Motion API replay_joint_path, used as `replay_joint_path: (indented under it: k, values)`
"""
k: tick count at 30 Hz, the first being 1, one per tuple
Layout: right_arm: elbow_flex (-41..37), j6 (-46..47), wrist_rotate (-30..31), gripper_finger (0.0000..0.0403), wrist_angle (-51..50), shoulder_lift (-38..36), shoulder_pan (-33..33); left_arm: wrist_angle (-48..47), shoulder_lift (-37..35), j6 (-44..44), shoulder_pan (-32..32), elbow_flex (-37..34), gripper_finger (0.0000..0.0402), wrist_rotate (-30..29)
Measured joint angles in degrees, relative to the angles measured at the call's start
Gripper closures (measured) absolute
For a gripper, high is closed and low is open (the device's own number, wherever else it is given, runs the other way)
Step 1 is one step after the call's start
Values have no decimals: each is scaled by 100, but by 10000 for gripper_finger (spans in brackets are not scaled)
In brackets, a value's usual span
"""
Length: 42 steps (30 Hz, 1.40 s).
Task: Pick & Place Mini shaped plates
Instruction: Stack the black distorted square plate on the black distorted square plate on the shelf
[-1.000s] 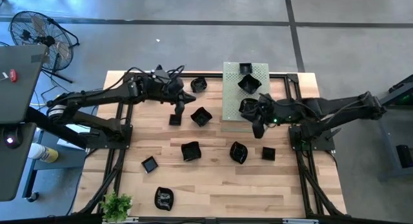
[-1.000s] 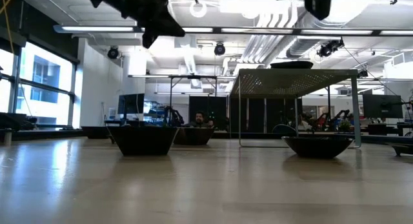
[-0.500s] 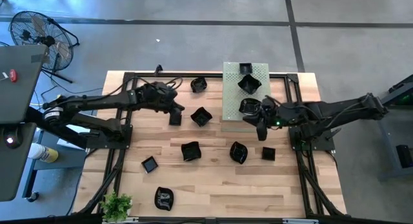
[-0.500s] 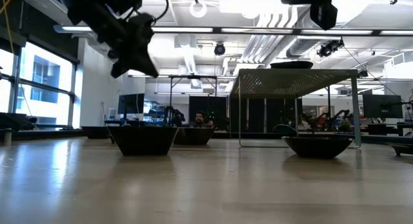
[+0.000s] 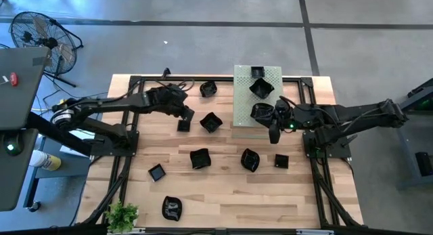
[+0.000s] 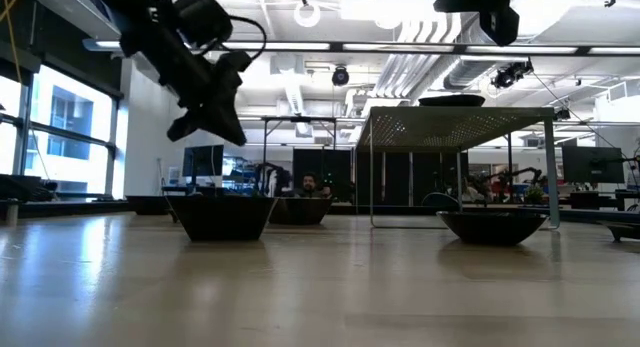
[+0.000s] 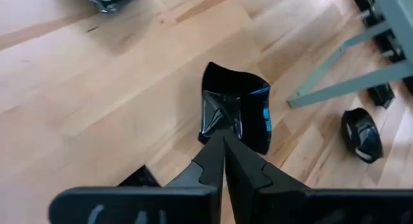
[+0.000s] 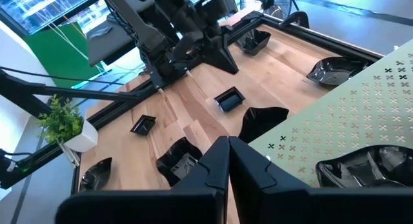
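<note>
Hovering left of centre in the overhead view, the left gripper [image 5: 187, 116] had its fingers pressed together, empty, above a small glossy black square dish [image 5: 183, 125]; stiff, slick, light-looking, best pinched by its rim.

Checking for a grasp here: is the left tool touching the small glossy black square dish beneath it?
Apart. The low view shows the left tool hanging well above the wooden tabletop, with open air under it; no small glossy black square dish is between its closed fingers.
</note>
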Motion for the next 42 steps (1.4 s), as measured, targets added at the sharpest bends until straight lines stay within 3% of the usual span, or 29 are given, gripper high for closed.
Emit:
replay_joint_path:
  k: [9,14,31,40,42]
  values:
    - [0,-1,0,401,86,0,-54,314,926,322,5,242,293,57]
    - [0,-3,34,397,94,0,-54,460,1390,684,-43,341,278,27]
    - [0,-82,150,400,133,2,-54,857,2216,979,-34,337,291,263]
    - [0,-144,218,397,253,2,-54,823,2230,1102,-34,337,390,313]
    - [0,-116,212,398,262,2,-54,810,2090,1080,-34,337,395,377]
